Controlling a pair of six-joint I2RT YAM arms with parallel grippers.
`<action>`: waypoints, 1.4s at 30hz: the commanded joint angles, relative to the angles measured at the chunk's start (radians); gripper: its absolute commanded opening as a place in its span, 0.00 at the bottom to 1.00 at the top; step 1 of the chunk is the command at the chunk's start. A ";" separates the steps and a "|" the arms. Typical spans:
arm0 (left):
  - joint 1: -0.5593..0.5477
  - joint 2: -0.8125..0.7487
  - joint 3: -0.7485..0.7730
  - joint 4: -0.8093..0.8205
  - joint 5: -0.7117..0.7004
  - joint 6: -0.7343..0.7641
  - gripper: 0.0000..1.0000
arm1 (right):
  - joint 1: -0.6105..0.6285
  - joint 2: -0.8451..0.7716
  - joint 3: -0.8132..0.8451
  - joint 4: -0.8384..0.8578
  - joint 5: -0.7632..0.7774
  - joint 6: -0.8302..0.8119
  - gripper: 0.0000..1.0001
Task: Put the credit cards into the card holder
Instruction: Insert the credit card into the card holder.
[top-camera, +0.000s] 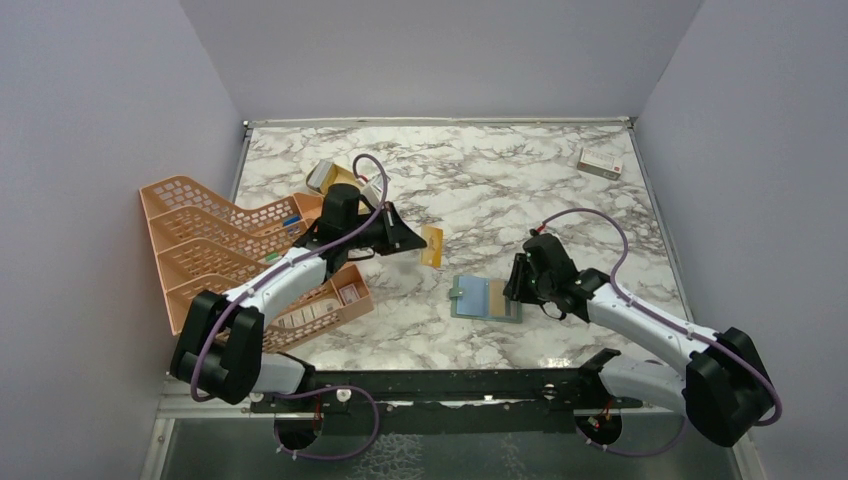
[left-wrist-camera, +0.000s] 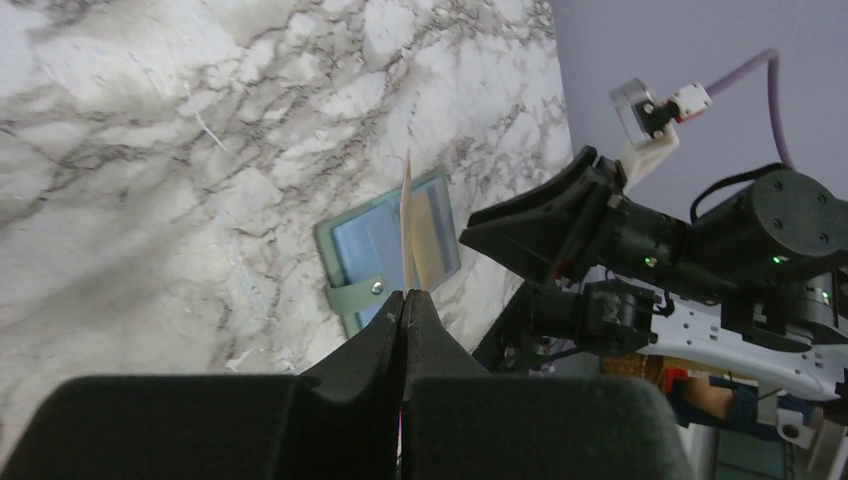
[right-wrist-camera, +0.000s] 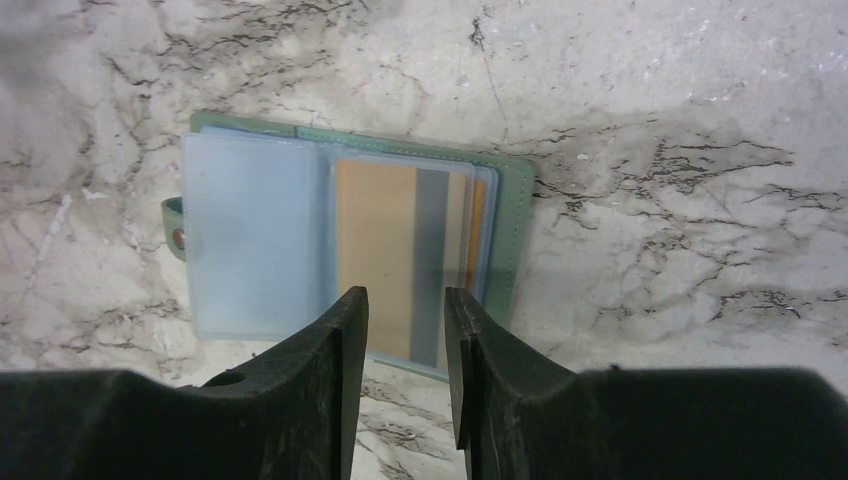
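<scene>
My left gripper (top-camera: 419, 240) is shut on the edge of a tan-orange credit card (top-camera: 433, 248), holding it above the marble, up and left of the card holder. In the left wrist view the card (left-wrist-camera: 407, 230) stands edge-on above the shut gripper (left-wrist-camera: 405, 296). The card holder (top-camera: 468, 298) lies open on the table, green outside with pale blue sleeves, and another credit card (right-wrist-camera: 375, 250) sits in its right-hand sleeve. My right gripper (right-wrist-camera: 405, 296) hovers open over the right edge of the card holder (right-wrist-camera: 250, 240), with nothing between its fingers.
An orange mesh file rack (top-camera: 215, 245) stands at the left, under the left arm. A gold tin (top-camera: 330, 176) lies behind that arm. A white box with a red mark (top-camera: 600, 162) sits at the far right corner. Grey walls enclose the table.
</scene>
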 joint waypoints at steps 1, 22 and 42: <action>-0.090 -0.012 -0.048 0.151 -0.013 -0.103 0.00 | 0.003 0.053 0.033 -0.006 0.059 -0.002 0.34; -0.345 0.247 -0.028 0.308 -0.162 -0.202 0.00 | 0.003 0.106 -0.026 0.007 0.042 0.075 0.27; -0.399 0.394 -0.008 0.350 -0.186 -0.218 0.00 | 0.004 0.065 -0.070 0.045 0.002 0.095 0.27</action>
